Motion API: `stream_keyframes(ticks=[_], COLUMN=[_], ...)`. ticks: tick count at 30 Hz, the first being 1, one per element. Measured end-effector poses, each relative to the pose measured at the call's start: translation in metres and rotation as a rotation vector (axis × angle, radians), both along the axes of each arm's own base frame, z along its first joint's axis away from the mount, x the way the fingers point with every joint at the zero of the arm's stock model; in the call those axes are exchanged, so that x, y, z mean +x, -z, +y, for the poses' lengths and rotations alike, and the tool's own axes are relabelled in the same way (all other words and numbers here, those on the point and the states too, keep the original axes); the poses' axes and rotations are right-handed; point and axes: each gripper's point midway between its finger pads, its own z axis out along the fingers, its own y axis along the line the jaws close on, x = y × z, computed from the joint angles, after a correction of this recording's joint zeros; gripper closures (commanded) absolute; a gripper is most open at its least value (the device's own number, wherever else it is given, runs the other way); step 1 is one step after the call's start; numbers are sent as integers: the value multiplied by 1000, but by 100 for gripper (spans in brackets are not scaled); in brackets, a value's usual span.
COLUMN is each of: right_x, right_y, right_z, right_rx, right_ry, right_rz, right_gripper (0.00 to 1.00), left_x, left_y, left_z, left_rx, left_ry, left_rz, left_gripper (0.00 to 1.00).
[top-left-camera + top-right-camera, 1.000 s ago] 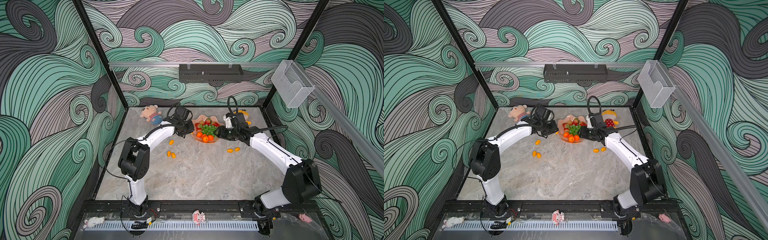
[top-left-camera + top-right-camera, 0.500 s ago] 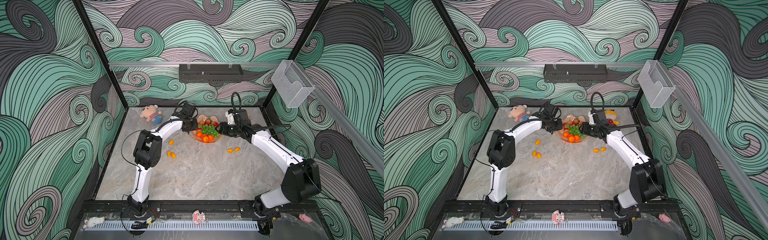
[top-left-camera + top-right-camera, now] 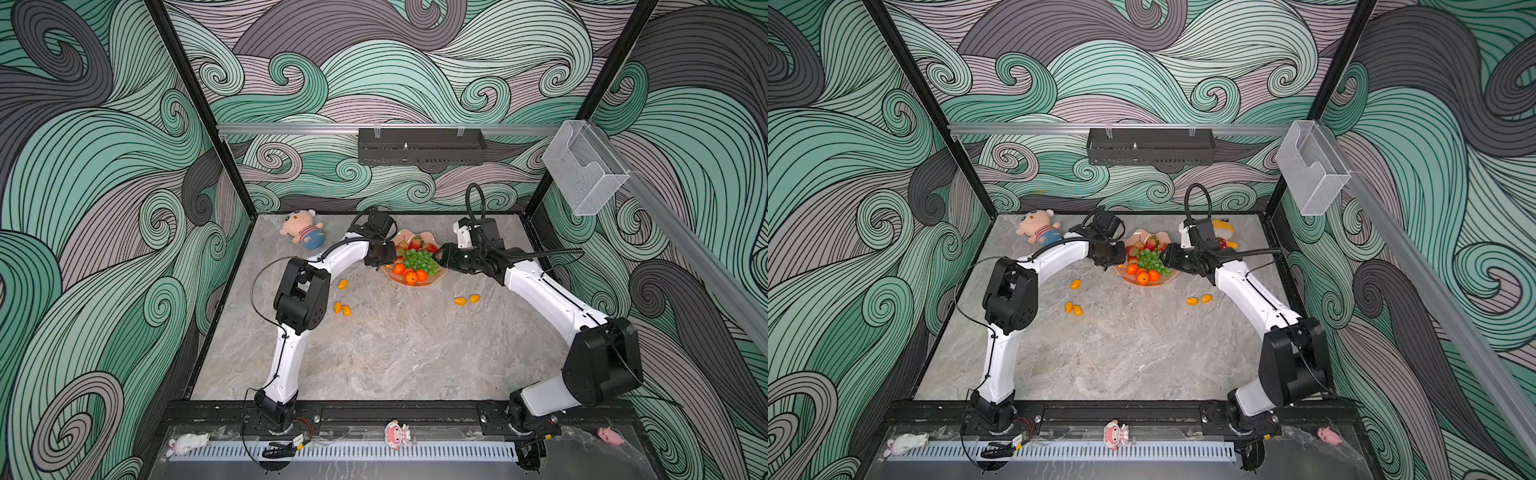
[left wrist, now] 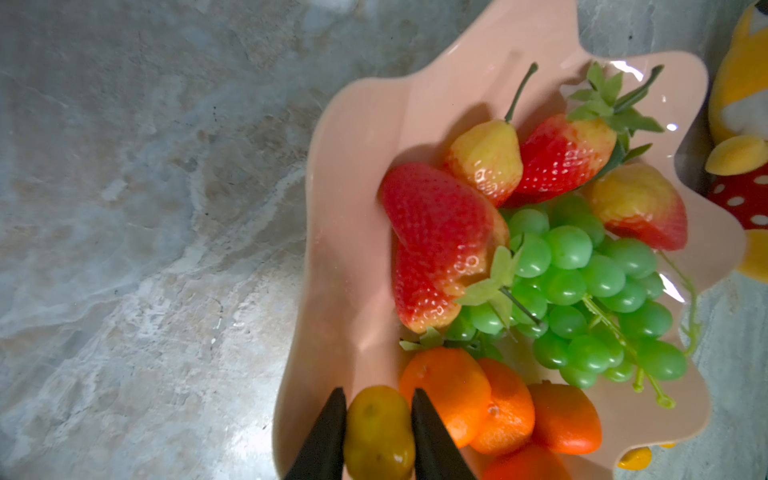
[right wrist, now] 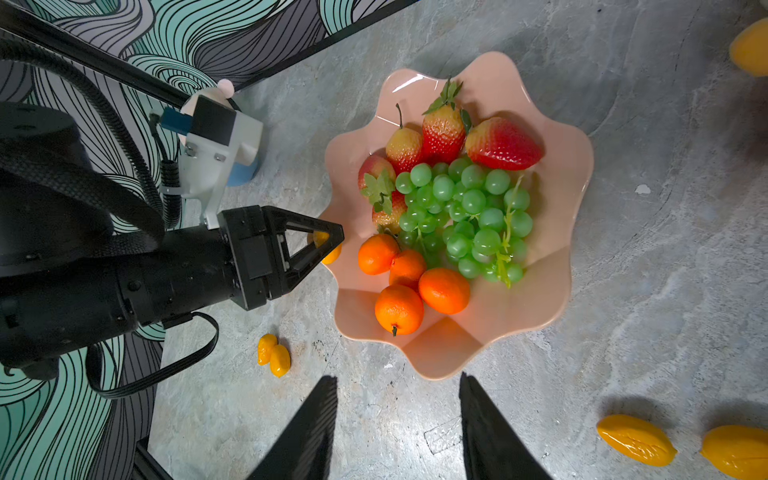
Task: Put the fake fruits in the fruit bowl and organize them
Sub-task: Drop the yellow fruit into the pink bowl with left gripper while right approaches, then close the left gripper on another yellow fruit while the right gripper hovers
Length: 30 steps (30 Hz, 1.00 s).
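Jaws on the left gripper (image 4: 378, 401) are clamped on a little kumquat (image 4: 379, 432), one black finger pressed to each side of it. It's holding that fruit right at the rim of the fruit bowl (image 4: 345, 208), on the side nearest the tangerines (image 4: 446, 390). The right wrist view shows the same thing: the fingertips are right at the bowl's edge with a bit of yellow-orange peeking out between them.

Jaws on the right gripper (image 5: 397, 378) are spread apart with nothing in them. They hang over the bare worktop (image 5: 644, 257), just beside the bowl's rim.

The bowl itself sits toward the back middle of the worktop in both top views, between the two arms. Inside it, the grape bunch (image 5: 465, 216) takes the centre, the strawberries (image 5: 503, 143) are piled along one side and four tangerines are clustered on the other.

Not everything's in yet. In a top view there's a single loose kumquat (image 3: 342, 284) on the worktop left of the bowl, a touching pair (image 3: 343, 308) a bit nearer the front, and another pair (image 3: 466, 299) off to the right.

A plush doll (image 3: 301, 230) lies in the back left corner, and a yellow plush toy (image 3: 1223, 232) sits behind the right arm.
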Motion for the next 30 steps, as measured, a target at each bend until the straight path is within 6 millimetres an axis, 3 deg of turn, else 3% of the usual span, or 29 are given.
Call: stream_keyframes(ticks=[12, 16, 21, 25, 30], right_x=[-2, -8, -18, -33, -54], right_y=[-4, -7, -4, 2, 9], right_z=[-5, -9, -7, 11, 43], right_rx=[-12, -28, -50, -85, -125], right_ry=[0, 1, -16, -65, -150], right_rz=[-10, -20, -15, -3, -2], right_gripper=[52, 51, 51, 51, 51], left_x=[-1, -6, -32, -62, -102], left_y=[-1, -15, -58, -88, -81], left_z=[-1, -1, 8, 27, 62], left_rx=[9, 18, 2, -13, 32], left_ry=[6, 19, 34, 26, -12], left_rz=[-6, -34, -98, -148, -140], left_gripper=[62, 62, 63, 66, 67])
